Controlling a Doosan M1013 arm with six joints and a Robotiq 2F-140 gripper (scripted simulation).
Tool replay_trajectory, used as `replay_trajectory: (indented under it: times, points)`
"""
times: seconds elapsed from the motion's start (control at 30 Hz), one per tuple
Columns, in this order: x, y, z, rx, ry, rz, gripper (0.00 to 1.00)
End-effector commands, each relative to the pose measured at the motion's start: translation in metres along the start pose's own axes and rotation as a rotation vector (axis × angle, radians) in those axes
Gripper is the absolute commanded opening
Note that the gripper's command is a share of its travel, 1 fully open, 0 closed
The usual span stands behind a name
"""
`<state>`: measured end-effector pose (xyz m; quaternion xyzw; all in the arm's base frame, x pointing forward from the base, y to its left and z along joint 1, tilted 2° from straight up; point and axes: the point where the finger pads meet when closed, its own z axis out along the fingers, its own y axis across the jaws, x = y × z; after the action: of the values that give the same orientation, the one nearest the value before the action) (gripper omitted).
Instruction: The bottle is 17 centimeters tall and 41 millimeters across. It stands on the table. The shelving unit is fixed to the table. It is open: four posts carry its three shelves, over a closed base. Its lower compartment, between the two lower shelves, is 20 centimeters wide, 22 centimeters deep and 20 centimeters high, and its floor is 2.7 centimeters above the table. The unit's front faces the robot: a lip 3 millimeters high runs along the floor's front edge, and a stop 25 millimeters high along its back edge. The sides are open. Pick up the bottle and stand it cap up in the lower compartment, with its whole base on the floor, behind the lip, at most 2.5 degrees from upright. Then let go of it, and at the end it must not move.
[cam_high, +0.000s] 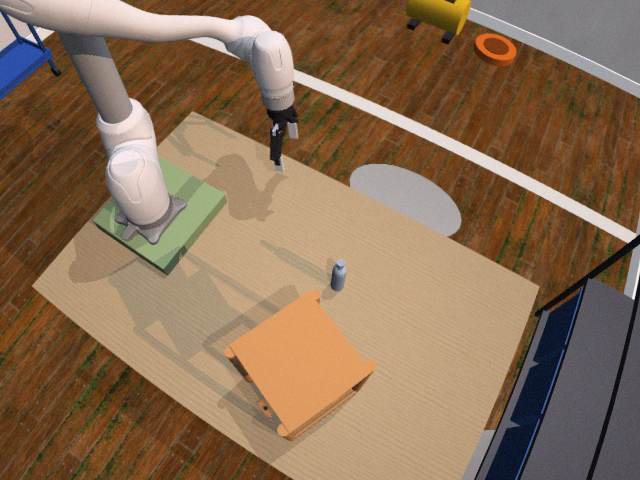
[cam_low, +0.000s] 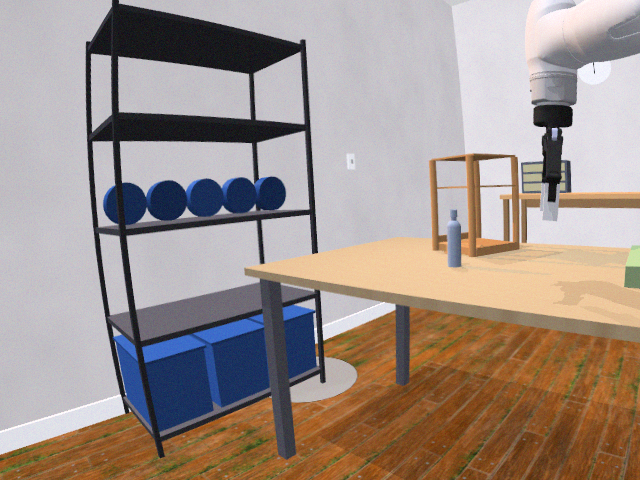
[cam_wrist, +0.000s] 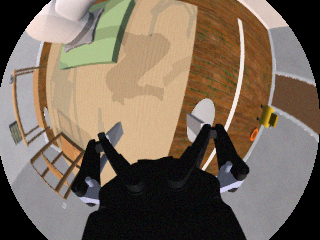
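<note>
The tool is held fully spread and empty, high above the far edge of the surface, pointing down, well apart from everything it has to handle. The bottle is seen standing upright, cap up, on the surface well clear of the shelving unit. No part of the task is judged to have been done; the reach to the bottle comes first. Several failures can be foreseen. Because the bottle is tall and slender, it could be tipped over if it were brushed by one finger before both had been brought to either side of it. If the bottle were gripped too high, little headroom would be left, and the cap or the tool could be knocked against the middle shelf on entry. If the base were carried too low, it could be caught on the front lip, and the bottle might be left leaning or resting on the lip.
</note>
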<state>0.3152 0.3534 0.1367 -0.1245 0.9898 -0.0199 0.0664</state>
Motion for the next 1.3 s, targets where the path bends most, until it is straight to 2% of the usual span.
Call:
replay_trajectory:
  times: [0.0,0.57,0.6,0.63,0.7,1.03,1.1,1.13,1.17,1.27]
  points:
    - [0.0,0.0,0.0,0.0,0.0,0.0,1.0]
    - [-0.001,0.0,-0.002,0.0,0.0,0.0,1.0]
    - [-0.004,0.001,-0.015,0.001,-0.001,0.0,1.0]
    - [-0.01,0.001,-0.041,0.002,-0.002,0.001,1.0]
    - [-0.013,0.001,-0.056,0.003,-0.002,0.001,1.0]
    - [-0.021,-0.006,-0.17,0.002,-0.001,0.001,1.0]
    - [-0.021,-0.006,-0.17,0.002,-0.001,0.001,1.0]
    - [-0.019,-0.009,-0.196,0.001,0.0,0.0,1.0]
    - [-0.018,-0.011,-0.208,0.0,0.0,0.0,1.0]
    - [-0.018,-0.011,-0.21,0.0,0.0,0.0,1.0]
